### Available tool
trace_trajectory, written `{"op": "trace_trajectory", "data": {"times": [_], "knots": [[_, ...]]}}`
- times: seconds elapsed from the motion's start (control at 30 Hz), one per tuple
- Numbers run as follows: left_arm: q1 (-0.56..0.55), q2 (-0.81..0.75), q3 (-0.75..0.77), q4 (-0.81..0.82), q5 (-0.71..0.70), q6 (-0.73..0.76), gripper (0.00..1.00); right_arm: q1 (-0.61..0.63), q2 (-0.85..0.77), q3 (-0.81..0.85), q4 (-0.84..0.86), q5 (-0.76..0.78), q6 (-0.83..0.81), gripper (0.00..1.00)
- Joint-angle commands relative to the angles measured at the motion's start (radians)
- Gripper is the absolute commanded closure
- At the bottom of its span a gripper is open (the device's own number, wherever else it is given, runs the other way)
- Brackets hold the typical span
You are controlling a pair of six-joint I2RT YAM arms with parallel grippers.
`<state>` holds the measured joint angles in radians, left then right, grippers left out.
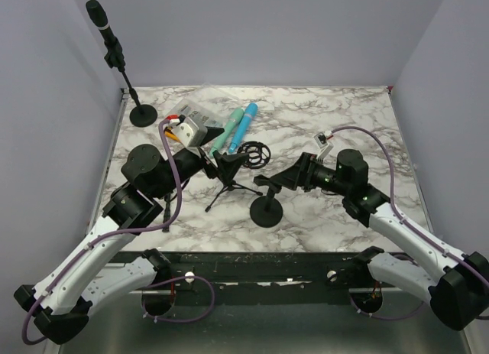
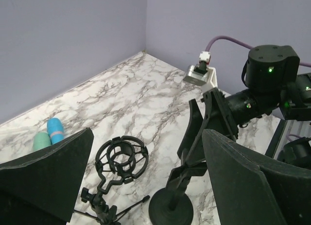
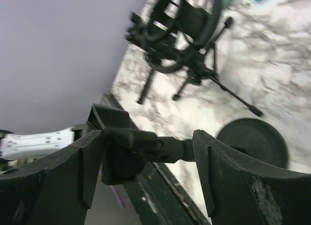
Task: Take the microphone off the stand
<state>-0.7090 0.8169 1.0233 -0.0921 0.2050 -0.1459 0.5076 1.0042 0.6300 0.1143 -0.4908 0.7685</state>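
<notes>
A black microphone [image 1: 99, 17] sits in the clip of a tall stand whose round base [image 1: 143, 115] is at the table's far left corner; neither gripper is near it. A short stand with a round base [image 1: 267, 211] holds an empty clip [image 1: 265, 183]. My right gripper [image 1: 279, 180] is open, its fingers on either side of that clip [image 3: 119, 154]. My left gripper [image 1: 218, 159] is open and empty beside a tripod carrying an empty shock mount [image 1: 258, 151]. The left wrist view shows the shock mount [image 2: 121, 157] and short stand [image 2: 170, 210] between its fingers.
A blue microphone [image 1: 244, 123] and a teal one [image 1: 225, 134] lie side by side at mid table. A clear plastic box [image 1: 195, 113] lies behind them. Purple walls close in the back and both sides.
</notes>
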Motion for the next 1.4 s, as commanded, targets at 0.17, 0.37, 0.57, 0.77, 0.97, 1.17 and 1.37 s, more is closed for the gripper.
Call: {"op": "trace_trajectory", "data": {"times": [0.17,0.37,0.57,0.77,0.97,1.17,1.37], "knots": [[-0.003,0.017,-0.009,0.017,-0.055,0.006,0.02,-0.003,0.028,-0.12,-0.18,0.122,-0.086,0.17],[-0.003,0.003,-0.012,0.017,-0.071,0.011,0.02,-0.003,-0.004,-0.057,-0.158,0.1,-0.08,0.02],[-0.005,0.001,-0.026,0.027,-0.131,0.007,0.02,-0.003,0.031,0.082,-0.158,0.065,-0.079,0.0],[-0.006,-0.011,-0.04,0.032,-0.196,0.01,0.01,-0.003,0.04,0.217,-0.202,0.11,-0.109,0.0],[-0.008,-0.024,-0.056,0.046,-0.268,0.016,0.02,-0.004,-0.01,0.248,-0.295,0.231,-0.138,0.0],[-0.011,-0.014,-0.045,0.029,-0.297,0.026,0.02,-0.003,-0.079,0.148,-0.339,0.334,-0.126,0.0],[-0.011,0.025,-0.036,0.015,-0.371,0.031,0.01,-0.003,-0.149,0.066,-0.397,0.409,-0.109,0.0]]}}
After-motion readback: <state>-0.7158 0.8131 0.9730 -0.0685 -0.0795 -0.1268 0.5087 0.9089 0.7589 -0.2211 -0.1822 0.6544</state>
